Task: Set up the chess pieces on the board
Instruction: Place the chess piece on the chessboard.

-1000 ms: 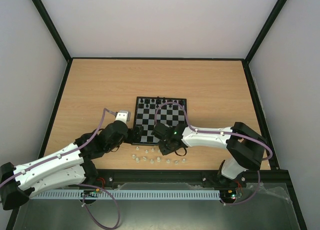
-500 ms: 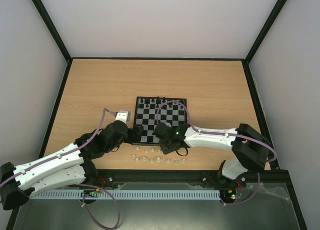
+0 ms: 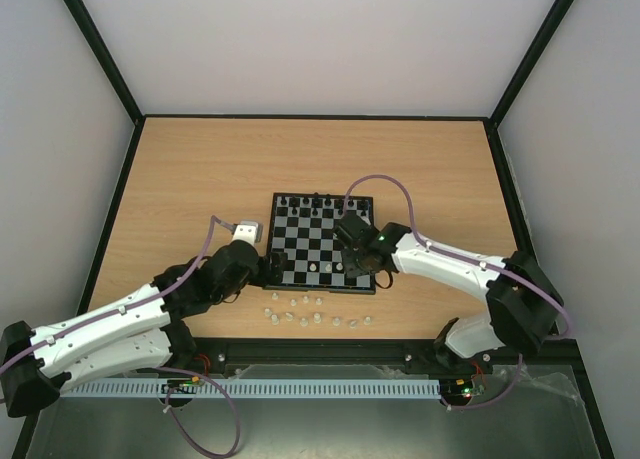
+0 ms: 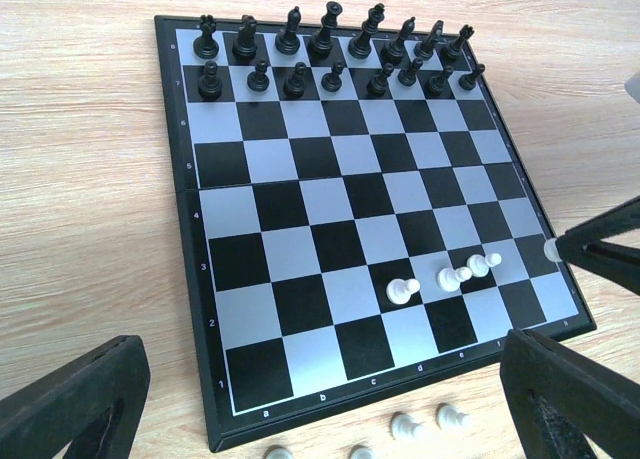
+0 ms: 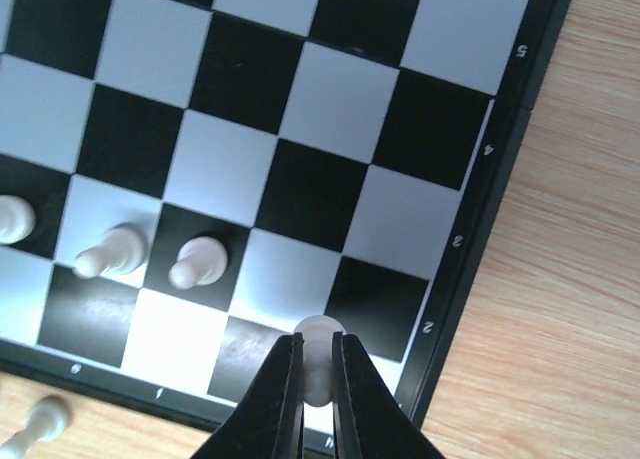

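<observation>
From above, my right gripper [image 3: 350, 267] hangs over the near right corner of the board [image 3: 300, 229], with loose white pieces [image 3: 318, 317] lying just off its near edge.

In my left wrist's view, my left gripper [image 4: 320, 354] stands wide and empty. Three white pawns [image 4: 455, 276] line the second rank.

In my right wrist's view, my jaws pinch a white pawn [image 5: 320, 329] beside the last second-rank square. I should lower it straight, seat it flat, then release.

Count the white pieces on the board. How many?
3 white pieces stand side by side in the second row. A fourth piece is pinched in the right gripper above the near corner. None looks hidden.
</observation>
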Available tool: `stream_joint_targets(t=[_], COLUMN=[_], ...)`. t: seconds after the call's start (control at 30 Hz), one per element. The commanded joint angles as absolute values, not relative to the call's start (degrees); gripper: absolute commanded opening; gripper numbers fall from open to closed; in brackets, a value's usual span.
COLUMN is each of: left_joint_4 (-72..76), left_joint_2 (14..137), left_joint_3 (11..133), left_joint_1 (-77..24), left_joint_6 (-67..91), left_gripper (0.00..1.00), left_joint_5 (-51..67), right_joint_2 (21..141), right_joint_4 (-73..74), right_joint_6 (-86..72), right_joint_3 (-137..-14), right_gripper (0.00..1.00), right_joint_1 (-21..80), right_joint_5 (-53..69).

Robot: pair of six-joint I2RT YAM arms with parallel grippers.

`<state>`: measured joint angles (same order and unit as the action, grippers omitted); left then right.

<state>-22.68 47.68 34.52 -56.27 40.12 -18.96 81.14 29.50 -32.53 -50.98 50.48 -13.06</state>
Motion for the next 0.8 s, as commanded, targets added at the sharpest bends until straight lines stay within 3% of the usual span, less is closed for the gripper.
stream_joint_targets(t=[0.0,0.77], left_joint_4=[-23.42,-23.11], left_joint_2=[47.98,48.45], left_joint_3=[34.53,34.26], left_joint_1=[-55.99,-55.98], left_joint_6=[40.48,40.5], left_gripper=[0.99,0.99], left_joint_5=[-19.51,-19.69], right_joint_2=[83.81,90.15], right_joint_4=[31.51,28.39], right_joint_6=[-29.71,-27.95], right_joint_3=[-52.91,-54.48], right_gripper=[0.05,0.09], right_joint_1=[48.89,48.78], right_joint_5=[-13.18,-9.98])
